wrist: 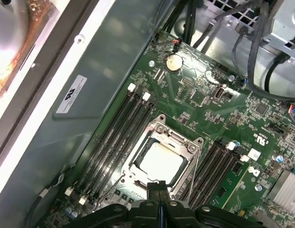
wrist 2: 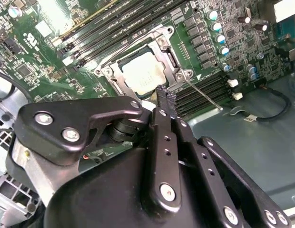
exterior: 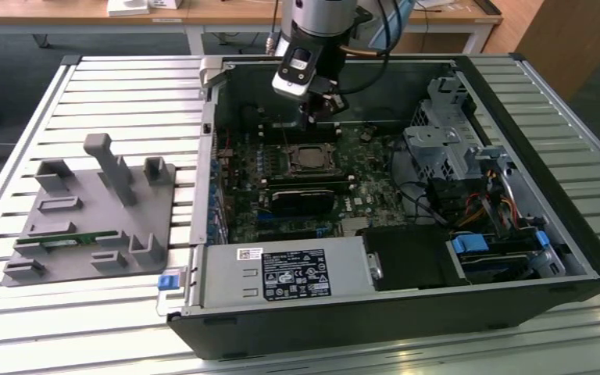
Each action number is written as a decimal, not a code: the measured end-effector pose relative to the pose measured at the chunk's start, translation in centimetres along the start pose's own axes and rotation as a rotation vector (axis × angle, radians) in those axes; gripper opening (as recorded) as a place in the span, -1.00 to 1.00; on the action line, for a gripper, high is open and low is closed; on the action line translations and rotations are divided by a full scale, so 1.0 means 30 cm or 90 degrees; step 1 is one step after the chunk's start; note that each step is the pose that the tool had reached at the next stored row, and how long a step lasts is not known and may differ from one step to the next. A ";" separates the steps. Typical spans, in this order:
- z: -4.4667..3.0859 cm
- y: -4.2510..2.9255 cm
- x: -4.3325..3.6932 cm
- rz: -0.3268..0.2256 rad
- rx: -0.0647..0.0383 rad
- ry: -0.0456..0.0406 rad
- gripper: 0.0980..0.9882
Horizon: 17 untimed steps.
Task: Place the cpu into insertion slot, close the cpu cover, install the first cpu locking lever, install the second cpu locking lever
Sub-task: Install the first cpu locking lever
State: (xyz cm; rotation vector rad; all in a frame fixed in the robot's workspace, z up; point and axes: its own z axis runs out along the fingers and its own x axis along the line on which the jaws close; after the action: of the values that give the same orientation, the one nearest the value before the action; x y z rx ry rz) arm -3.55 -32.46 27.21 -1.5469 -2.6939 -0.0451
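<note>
- Slatted metal table: you see it carrying one open computer case and, toward the exterior view's left, one grey fixture.
- Fixture: it holds one green memory stick, lying flat in a groove.
- Power supply: note two stickers on it, a small white one beside a larger black one. Their print is too small for you to read.
- Motherboard: green, lying on the case floor. One pale printed label sits on the case wall beside it, its text illegible.
- Gripper: it hangs directly above the socket. In the first wrist view you find its two jaws pressed together with nothing between them.
- Memory slots: long and black, in two banks, one on each side of the socket.
- Cpu cover: one silvery frame, lying down flat around the chip.
- Insertion slot: one dark square socket, showing as a narrow rim under the cover.
- Cpu: one pale metal square seated in the insertion slot, seen through the cover's window, just beyond the fingertips.
- Lever rod: one thin wire running from the frame's corner across the nearby slots. Whether it is latched, you cannot tell.
- Capacitors: several teal-topped cans in a row.
- Coin cell: one.
</note>
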 end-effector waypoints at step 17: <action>0.000 -0.001 0.000 -0.096 0.004 0.0008 -0.98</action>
State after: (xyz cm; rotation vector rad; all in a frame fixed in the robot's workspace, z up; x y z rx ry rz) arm -3.57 -32.48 27.21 -1.3380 -2.8012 -0.0410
